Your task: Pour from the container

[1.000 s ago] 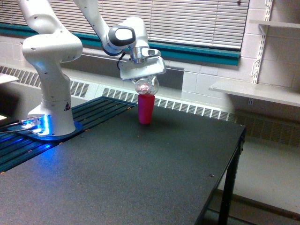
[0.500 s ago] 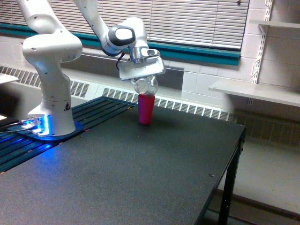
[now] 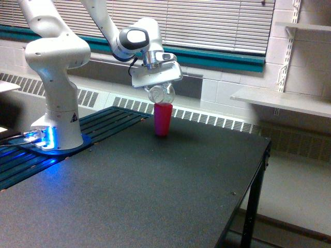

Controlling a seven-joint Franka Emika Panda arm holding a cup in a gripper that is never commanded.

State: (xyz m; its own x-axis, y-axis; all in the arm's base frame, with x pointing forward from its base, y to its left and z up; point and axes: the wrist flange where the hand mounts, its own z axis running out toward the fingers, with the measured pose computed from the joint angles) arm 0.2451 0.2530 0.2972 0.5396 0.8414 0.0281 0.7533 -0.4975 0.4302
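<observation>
Pink cup (image 3: 163, 119) now slightly rightward, gripper (image 3: 160, 89) clamped on tipped container (image 3: 161, 93) just above its rim.

black table (image 3: 170, 196) | on it: 1 pink cup (image 3: 163, 119), upright | robot base (image 3: 59, 132)

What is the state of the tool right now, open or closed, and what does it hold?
Tool: closed on the clear cup, tipped above the pink cup.
</observation>
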